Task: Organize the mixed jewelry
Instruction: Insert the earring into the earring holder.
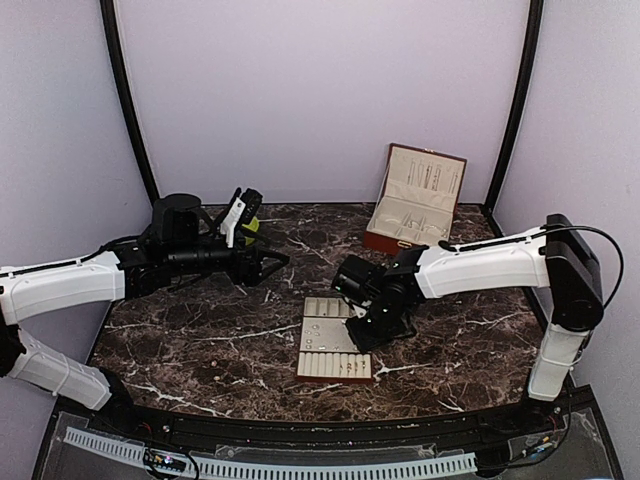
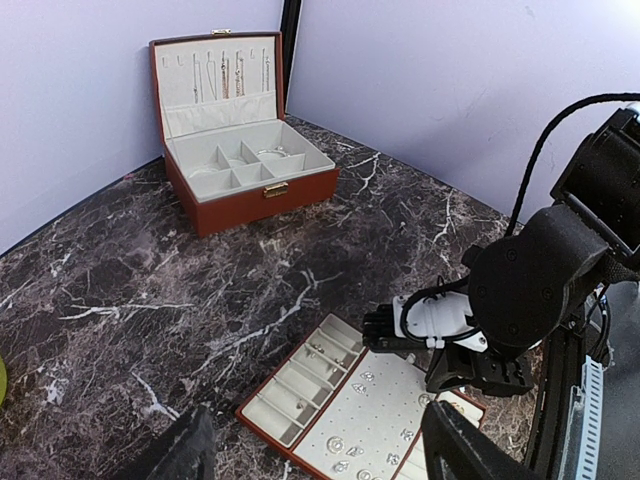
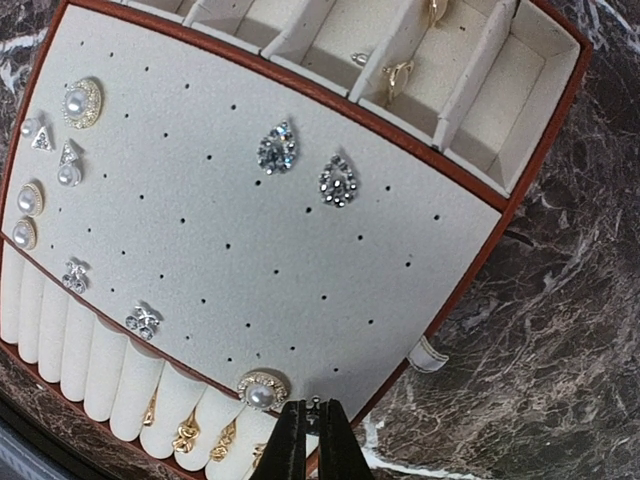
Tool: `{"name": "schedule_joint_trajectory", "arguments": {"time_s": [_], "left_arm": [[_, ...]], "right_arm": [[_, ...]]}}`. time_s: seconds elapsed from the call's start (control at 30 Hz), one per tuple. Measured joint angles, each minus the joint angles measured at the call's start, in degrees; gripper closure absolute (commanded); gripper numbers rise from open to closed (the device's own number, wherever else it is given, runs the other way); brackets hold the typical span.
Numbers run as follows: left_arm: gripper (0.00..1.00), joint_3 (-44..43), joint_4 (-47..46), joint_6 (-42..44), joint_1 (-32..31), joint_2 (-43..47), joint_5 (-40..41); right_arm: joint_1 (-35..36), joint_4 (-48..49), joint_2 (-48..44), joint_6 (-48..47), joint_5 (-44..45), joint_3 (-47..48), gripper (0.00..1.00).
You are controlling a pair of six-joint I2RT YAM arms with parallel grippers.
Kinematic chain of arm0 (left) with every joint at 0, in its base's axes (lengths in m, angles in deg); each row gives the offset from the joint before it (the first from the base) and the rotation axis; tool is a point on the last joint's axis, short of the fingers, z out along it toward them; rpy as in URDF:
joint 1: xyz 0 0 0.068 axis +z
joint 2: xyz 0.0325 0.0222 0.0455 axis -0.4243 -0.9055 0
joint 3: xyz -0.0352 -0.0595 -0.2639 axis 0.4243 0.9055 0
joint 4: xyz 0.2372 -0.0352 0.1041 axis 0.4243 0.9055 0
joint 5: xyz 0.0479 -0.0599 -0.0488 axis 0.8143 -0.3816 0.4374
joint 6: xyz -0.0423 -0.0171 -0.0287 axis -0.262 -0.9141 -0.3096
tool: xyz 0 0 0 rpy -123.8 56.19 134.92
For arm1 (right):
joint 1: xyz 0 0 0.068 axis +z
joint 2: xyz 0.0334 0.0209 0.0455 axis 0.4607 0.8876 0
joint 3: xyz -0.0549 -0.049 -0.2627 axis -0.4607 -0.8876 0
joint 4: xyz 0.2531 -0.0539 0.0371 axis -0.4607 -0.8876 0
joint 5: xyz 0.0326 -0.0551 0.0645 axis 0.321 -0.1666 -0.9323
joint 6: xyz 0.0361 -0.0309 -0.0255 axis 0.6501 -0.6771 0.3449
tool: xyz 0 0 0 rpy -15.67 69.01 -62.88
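The right gripper (image 3: pixel 313 408) is pressing its two black fingers (image 3: pixel 288 450) together, the tips meeting just beside a round pearl-and-gold stud (image 3: pixel 262 390). Whether anything is pinched there is too small to tell. Ahead of those fingertips the mixed jewelry (image 3: pixel 278 148), crystal teardrops, pearl studs and small gold rings, is sitting spread over the beige perforated tray with a brown edge (image 3: pixel 250 250), whose corners are running out of frame. The left gripper (image 2: pixel 318 415) is hanging wide open, gripping nothing, its fingers cut off at the bottom. Far beyond them an open brown jewelry box (image 2: pixel 250 195) is standing, thin chains (image 2: pixel 225 75) showing only faintly in its lid.
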Motion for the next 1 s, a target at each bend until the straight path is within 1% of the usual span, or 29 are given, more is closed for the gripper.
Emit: {"name": "schedule_joint_trajectory", "arguments": {"time_s": [0.47,0.63,0.73,1.0], "left_arm": [[0.27,0.0,0.0,-0.02,0.0,0.0,0.0],[0.27,0.0,0.0,-0.15,0.0,0.0,0.0],[0.27,0.0,0.0,-0.17,0.0,0.02,0.02],[0.27,0.11,-0.02,-0.17,0.0,0.72,0.52]], "right_arm": [[0.02,1.73,0.11,0.2,0.0,-0.96,0.94],[0.02,1.9,0.11,0.42,0.0,-1.03,0.93],[0.02,1.86,0.11,0.63,0.11,-1.03,0.9],[0.11,0.74,-0.44,0.68,1.7,-1.03,0.77]]}}
